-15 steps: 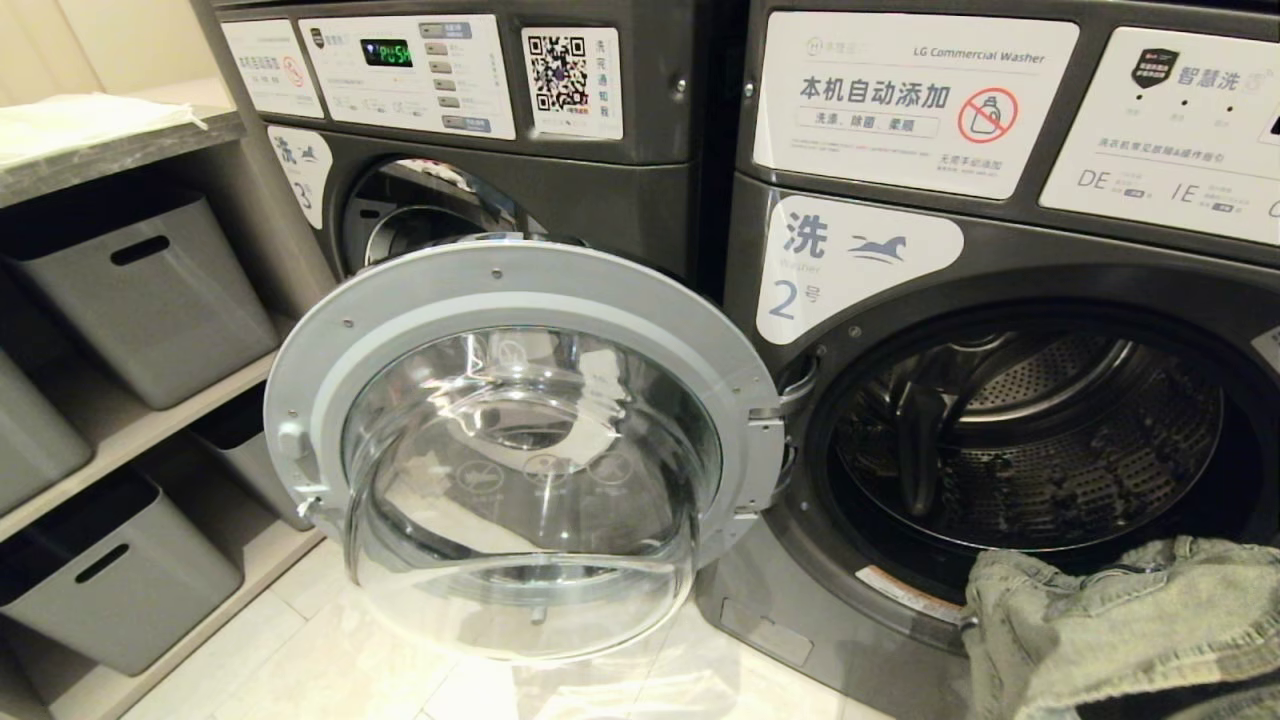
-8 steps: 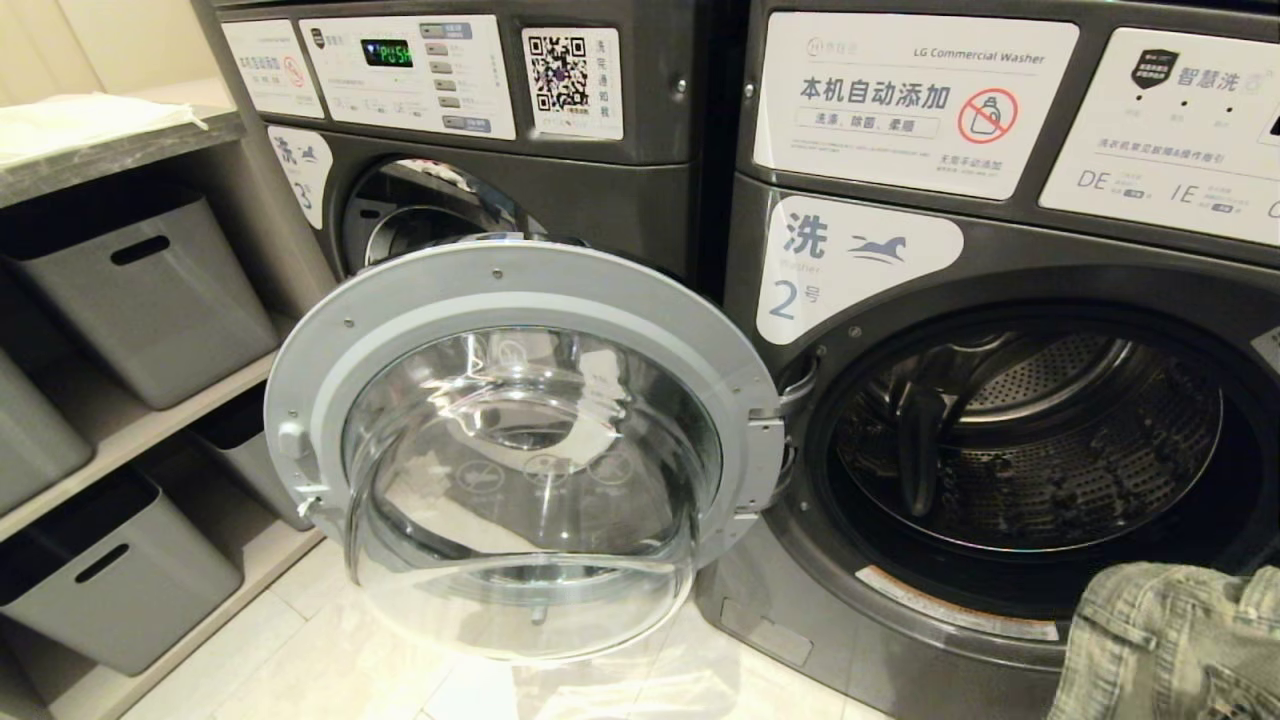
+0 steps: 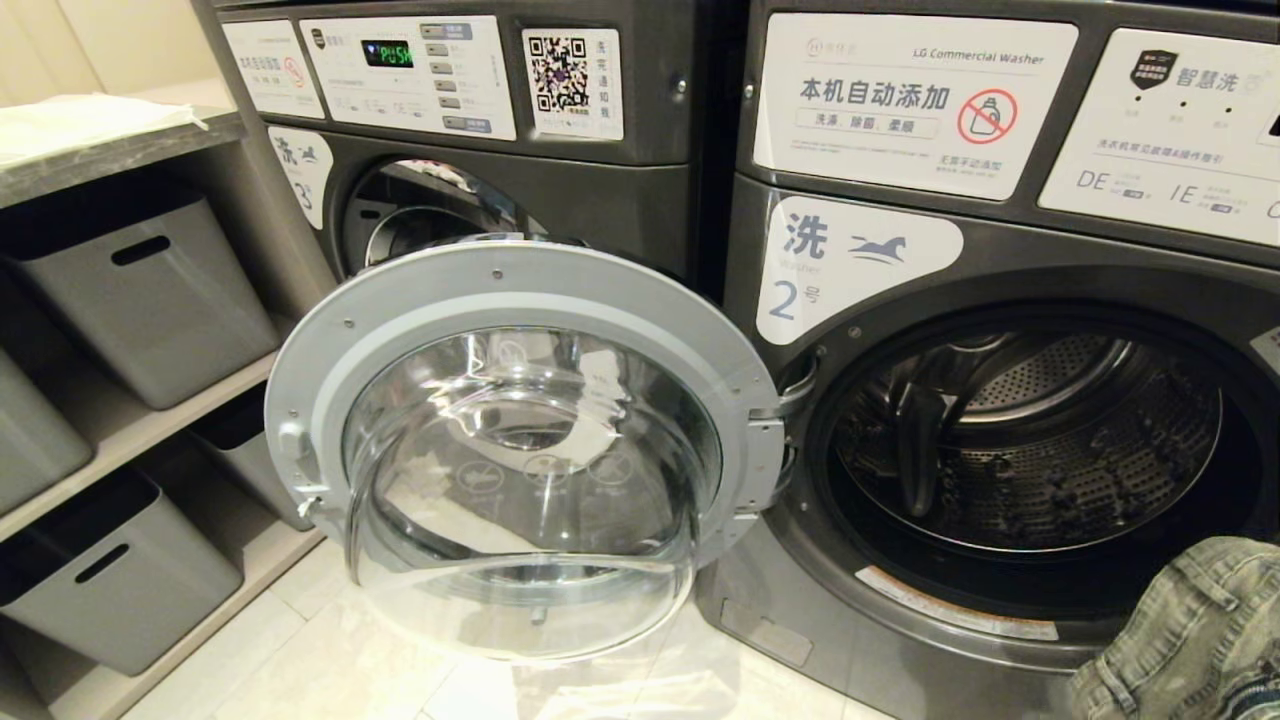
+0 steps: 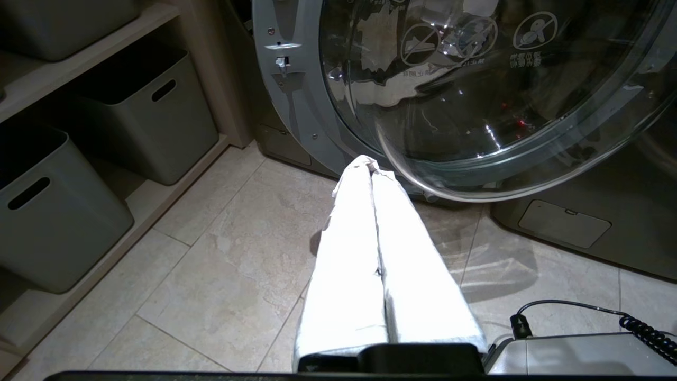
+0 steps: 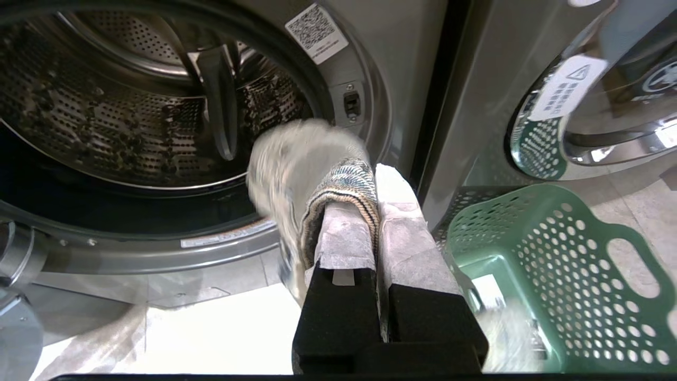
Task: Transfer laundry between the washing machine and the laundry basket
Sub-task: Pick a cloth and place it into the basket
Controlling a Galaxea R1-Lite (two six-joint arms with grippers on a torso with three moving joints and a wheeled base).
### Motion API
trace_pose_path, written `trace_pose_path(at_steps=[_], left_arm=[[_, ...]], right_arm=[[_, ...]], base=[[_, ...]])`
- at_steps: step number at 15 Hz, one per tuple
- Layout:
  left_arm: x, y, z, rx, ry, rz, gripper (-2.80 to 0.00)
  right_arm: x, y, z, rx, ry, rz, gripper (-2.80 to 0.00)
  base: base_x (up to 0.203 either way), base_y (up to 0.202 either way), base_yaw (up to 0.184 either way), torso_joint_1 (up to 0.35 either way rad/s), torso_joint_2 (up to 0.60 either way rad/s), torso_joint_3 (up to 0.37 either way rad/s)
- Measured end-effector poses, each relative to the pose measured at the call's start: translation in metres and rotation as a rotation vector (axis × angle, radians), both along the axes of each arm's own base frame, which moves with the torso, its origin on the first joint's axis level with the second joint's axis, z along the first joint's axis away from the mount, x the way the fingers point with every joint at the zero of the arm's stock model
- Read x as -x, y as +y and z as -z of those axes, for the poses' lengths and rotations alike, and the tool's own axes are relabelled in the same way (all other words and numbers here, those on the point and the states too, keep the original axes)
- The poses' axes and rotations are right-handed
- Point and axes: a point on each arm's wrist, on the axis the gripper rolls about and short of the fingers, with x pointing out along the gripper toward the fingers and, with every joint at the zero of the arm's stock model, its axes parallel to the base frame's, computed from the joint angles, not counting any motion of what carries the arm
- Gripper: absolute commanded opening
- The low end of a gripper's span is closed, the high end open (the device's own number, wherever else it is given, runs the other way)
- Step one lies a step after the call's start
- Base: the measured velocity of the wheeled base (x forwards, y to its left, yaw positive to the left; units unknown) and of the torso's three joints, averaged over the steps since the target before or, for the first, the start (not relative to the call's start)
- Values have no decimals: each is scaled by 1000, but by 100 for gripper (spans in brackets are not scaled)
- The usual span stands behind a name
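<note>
Denim laundry (image 3: pixel 1195 640), pinched in the closed right gripper (image 5: pixel 376 211), has slid from the washing machine (image 3: pixel 1010 440) mouth toward the green laundry basket (image 5: pixel 571 275) beside it, so unloading looks underway; left gripper (image 4: pixel 373 172) closed, empty

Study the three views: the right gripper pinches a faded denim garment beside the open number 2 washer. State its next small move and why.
Probably carry the faded denim garment sideways until it hangs over the green perforated plastic basket, then release. The right gripper is shut on the cloth outside the dark grey washing machine, whose visible steel drum looks empty. The left gripper hangs shut, holding nothing.
</note>
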Motion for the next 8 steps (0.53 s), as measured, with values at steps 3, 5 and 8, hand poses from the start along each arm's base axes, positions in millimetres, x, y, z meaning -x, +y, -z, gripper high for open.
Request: trace_pose_path(at_steps=[3, 5, 8], left_arm=[[0, 0, 0, 2, -1, 0, -280], [0, 0, 0, 1, -1, 0, -280], [0, 0, 0, 10, -1, -2, -280]], right_arm=[[4, 0, -6, 8, 25, -2, -280], [3, 0, -3, 52, 73, -19, -280], [0, 0, 2, 94, 130, -40, -280]], base=[[0, 0, 0, 0, 0, 0], [0, 0, 0, 0, 0, 0], [0, 0, 0, 0, 0, 0]])
